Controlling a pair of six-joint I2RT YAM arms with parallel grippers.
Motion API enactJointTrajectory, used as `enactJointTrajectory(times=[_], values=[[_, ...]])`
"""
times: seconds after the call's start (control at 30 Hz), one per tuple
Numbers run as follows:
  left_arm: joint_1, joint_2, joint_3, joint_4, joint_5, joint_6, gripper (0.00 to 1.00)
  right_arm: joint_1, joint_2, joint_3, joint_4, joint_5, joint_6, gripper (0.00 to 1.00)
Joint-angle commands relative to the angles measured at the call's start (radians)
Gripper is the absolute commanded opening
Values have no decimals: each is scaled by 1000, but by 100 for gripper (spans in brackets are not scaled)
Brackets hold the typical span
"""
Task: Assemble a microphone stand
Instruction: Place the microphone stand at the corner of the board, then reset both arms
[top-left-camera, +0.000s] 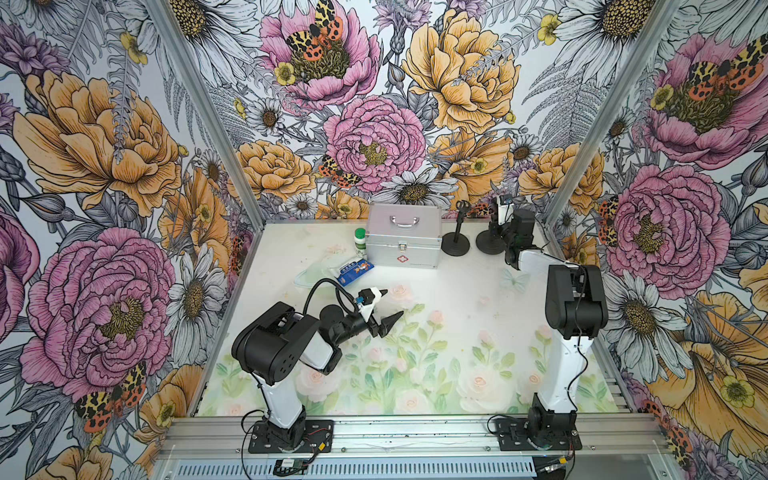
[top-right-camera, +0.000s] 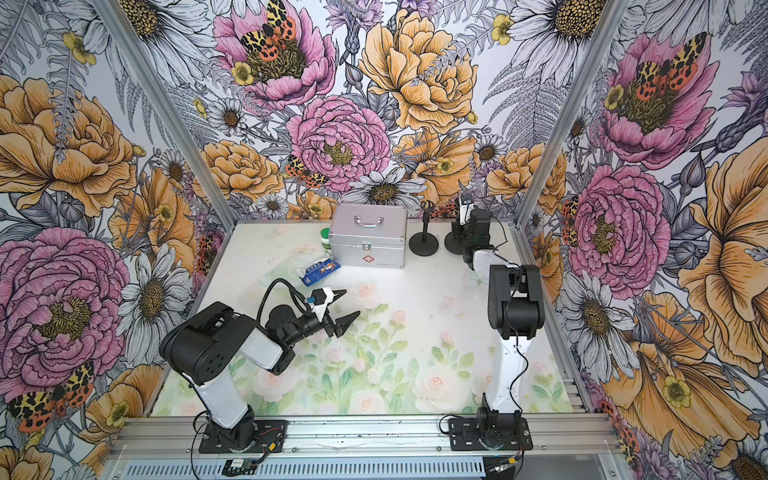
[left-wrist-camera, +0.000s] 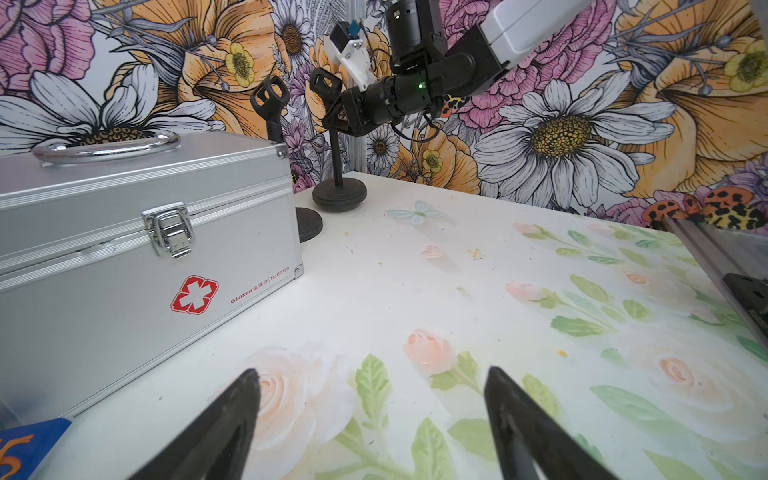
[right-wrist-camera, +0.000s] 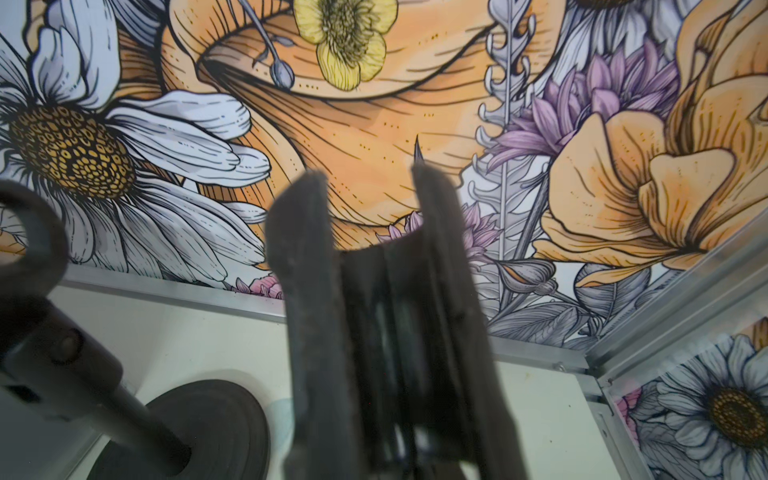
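Two black microphone stands are at the back right of the table. One stand (top-left-camera: 456, 245) (top-right-camera: 423, 245) (left-wrist-camera: 307, 222) is on its own, its clip (left-wrist-camera: 269, 93) upright. The second stand (top-left-camera: 489, 245) (left-wrist-camera: 338, 189) is beside it. My right gripper (top-left-camera: 495, 226) (top-right-camera: 458, 227) (left-wrist-camera: 334, 114) (right-wrist-camera: 395, 415) is shut on this stand's U-shaped clip (right-wrist-camera: 365, 266) (left-wrist-camera: 325, 85) at the top of the pole. My left gripper (top-left-camera: 393, 303) (top-right-camera: 351, 303) (left-wrist-camera: 372, 374) hovers open and holds nothing over the table's left middle.
A silver first-aid case (top-left-camera: 403, 237) (left-wrist-camera: 124, 232) stands at the back centre, right beside the free stand. A green-capped bottle (top-left-camera: 360, 239), a blue packet (top-left-camera: 352, 270) and a clear plastic bag (top-left-camera: 316, 276) lie left of the case. Aluminium frame posts (top-left-camera: 582, 137) bound the table.
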Motion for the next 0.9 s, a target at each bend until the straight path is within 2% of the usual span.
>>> enactJointTrajectory(times=[0.0,0.1,0.17,0.2,0.23,0.4,0.57,0.7,0.8,0.87], values=[[12,-29,-7,10,-7,-11,99,-5,-6,-12,110,-2,16,11],[16,-43,-18,10,-13,-1,99,-9,-29,-64,134,7,40,36],[21,-53,-23,10,-16,2,99,-9,-69,-114,138,20,61,48],[25,-64,-29,10,-23,-5,99,-10,-96,-145,138,21,76,81],[29,-71,-34,9,-32,-10,98,-10,-124,-172,135,17,86,99],[44,-87,-46,10,-83,-25,99,-8,-316,-354,102,-34,170,100],[68,-146,-65,7,-221,-151,99,-5,-538,-572,49,-117,206,100],[80,-229,-68,-42,-325,-158,99,-5,-724,-733,-9,-115,208,100],[106,-313,-29,-233,-370,-163,99,-6,-858,-818,-65,-105,184,100],[131,-421,29,-518,-429,-173,99,-4,-935,-870,-94,-75,179,100]])
